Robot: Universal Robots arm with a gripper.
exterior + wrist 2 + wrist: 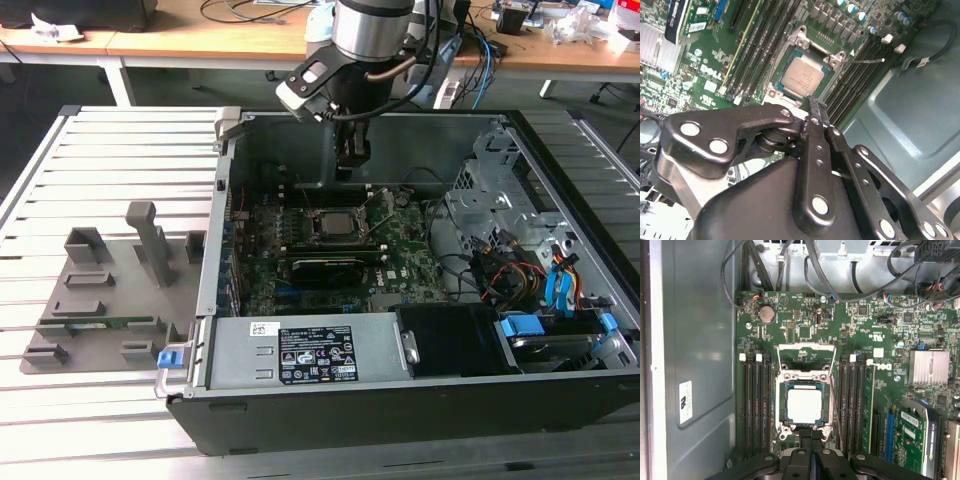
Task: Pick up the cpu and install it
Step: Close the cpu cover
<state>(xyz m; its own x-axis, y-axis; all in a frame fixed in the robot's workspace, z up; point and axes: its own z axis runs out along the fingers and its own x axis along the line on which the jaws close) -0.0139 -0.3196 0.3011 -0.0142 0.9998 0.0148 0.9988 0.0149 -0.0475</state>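
Open PC case [400,425] | cpu [804,406] flat in socket [805,376], square, face up | fingers [806,440] apparently together, empty

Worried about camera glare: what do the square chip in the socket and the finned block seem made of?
The flat square silvery-white cpu looks metal-topped, matte: pale even sheen, darker rim. The silver finned heatsink block looks like bare aluminium, probably: bright parallel ribs.

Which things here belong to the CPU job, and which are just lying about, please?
Job: cpu, socket, gripper.
Lying about: heatsink, coin cell, grey tray, cables.
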